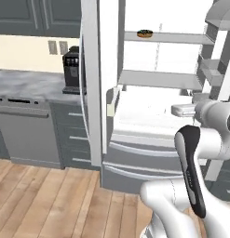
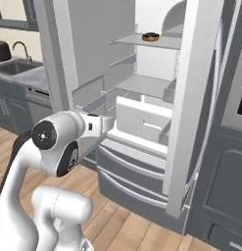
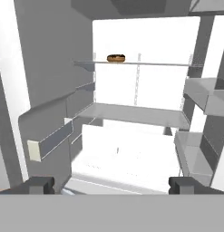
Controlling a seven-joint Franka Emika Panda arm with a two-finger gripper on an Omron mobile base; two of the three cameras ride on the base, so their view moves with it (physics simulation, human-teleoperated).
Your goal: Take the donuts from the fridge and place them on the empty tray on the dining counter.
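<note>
Only one small tan ring donut with dark chocolate icing [image 3: 116,58] is seen, resting on the upper white shelf [image 3: 145,64] inside the tall grey-steel French-door fridge [image 1: 135,139], whose doors stand open. It lies toward the left end of that shelf, well above and beyond the pincer [image 3: 111,185], and is touched by nothing. From the left base camera the donut [image 1: 145,33] appears near the top of the white interior; from the right base camera it [image 2: 151,36] sits on the same shelf, just left of the open right door [image 2: 196,98].

The pincer is held spread to its full width with nothing between its two dark fingertips [image 3: 38,185], pointed into the fridge at the level of the lower compartment. In the base views the white arm [image 1: 200,139] is seen reaching toward the fridge, but the fingertips themselves are hard to make out there.

Sprinkles on the donut cannot be distinguished at this size. A second donut cannot be found in any view. Two interior shelves are counted, and two long drawers [image 2: 137,171] below them. The fridge top is cut off by the frame.

Left of the fridge, a grey-veined worktop [image 1: 28,83] carries one dark coffee machine [image 1: 72,69], partly hidden by the open left door.
</note>
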